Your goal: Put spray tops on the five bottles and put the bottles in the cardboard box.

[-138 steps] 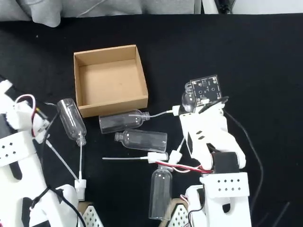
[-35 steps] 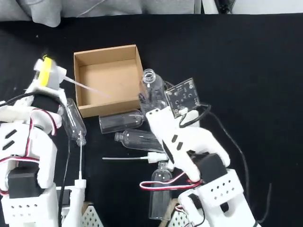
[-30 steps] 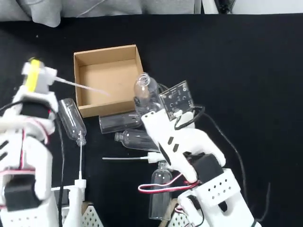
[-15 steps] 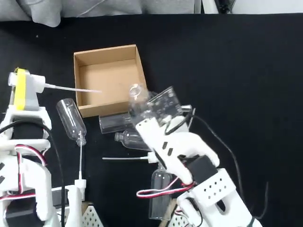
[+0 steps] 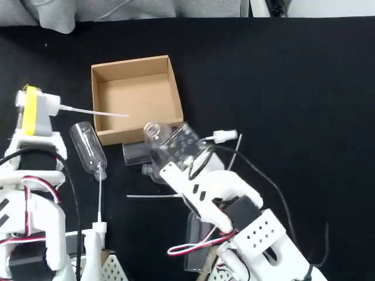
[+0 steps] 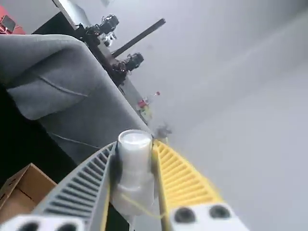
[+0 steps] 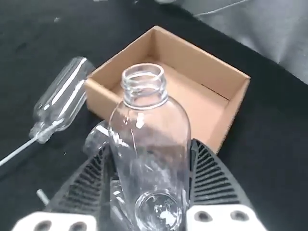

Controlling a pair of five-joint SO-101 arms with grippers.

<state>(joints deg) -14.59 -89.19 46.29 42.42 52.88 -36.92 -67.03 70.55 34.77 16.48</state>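
Bottle (image 7: pixel 147 120) moved left, gripped (right hand (image 7: pixel 148 155))

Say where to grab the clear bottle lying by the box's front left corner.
Take the bottle at mid-body, from above, jaws spanning its width. It lies flat on its side, its straight walls give parallel faces, and the neck narrows.

The bottle (image 7: pixel 149 120) between the right gripper (image 7: pixel 149 150) fingers (image 7: pixel 214 180) is clear, glossy plastic; the fingers are matt, ribbed plastic. The spray top (image 6: pixel 134 175) between the left gripper (image 6: pixel 134 144) fingers is smooth, white plastic. The cardboard box (image 7: pixel 192 60) beyond is matt, brown.
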